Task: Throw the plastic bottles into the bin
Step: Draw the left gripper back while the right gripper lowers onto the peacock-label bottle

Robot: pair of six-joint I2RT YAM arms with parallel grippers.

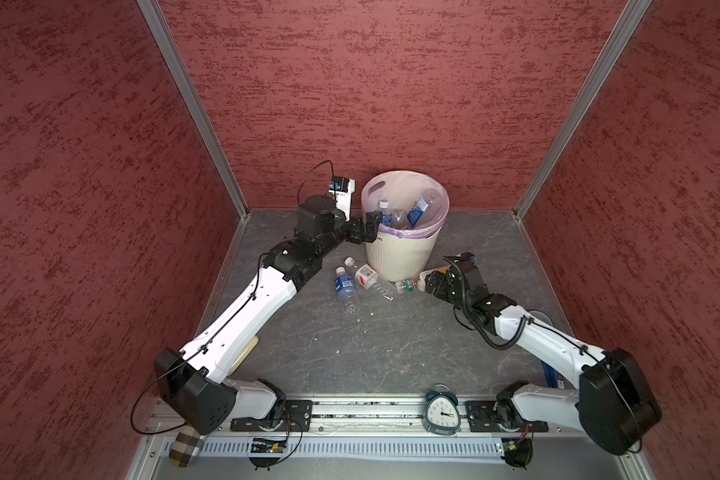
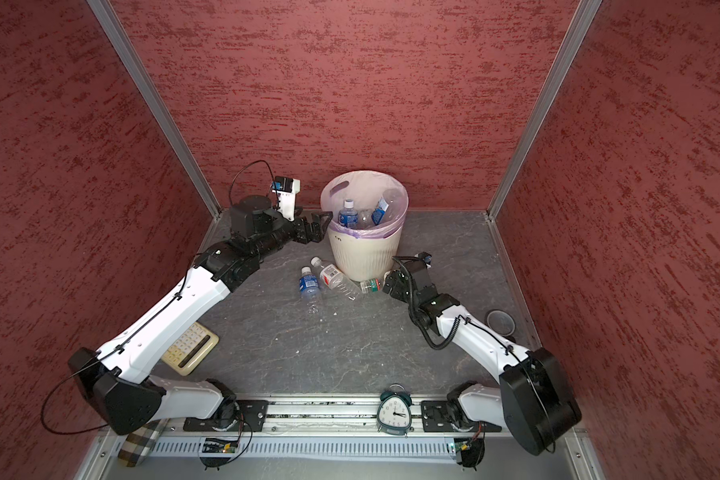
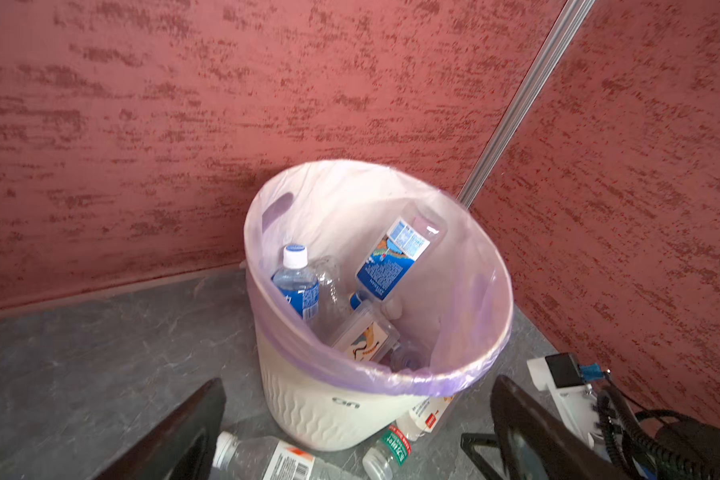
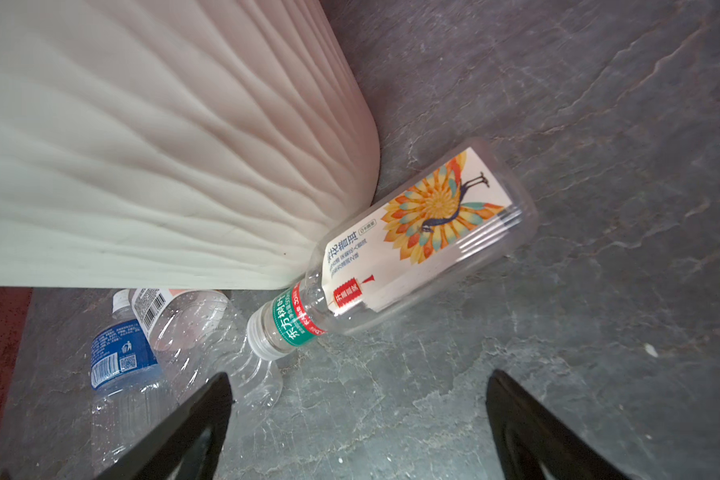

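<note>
left gripper [image 1: 371, 227] hanging agape, empty, by bin [image 1: 395, 257] | right gripper [image 4: 357, 376] hovering agape over peacock bottle [image 4: 416, 237] | advising: straddling label, clearing bin wall

Left arm [image 2: 171, 307] half hides keypad [image 2: 193, 345]; bin [image 2: 364, 257] half hides its bottles [image 2: 347, 216].

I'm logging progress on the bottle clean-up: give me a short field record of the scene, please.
bin: upright, lined in lilac
bottles in bin: several, including a cap-up bottle
bottles outside bin: three, lying beside it: blue-label bottle, barcode-label bottle, peacock-label bottle
left gripper: open, empty, beside the bin rim
right gripper: open, empty, facing the peacock-label bottle
other: alarm clock, standing at the near edge
</note>
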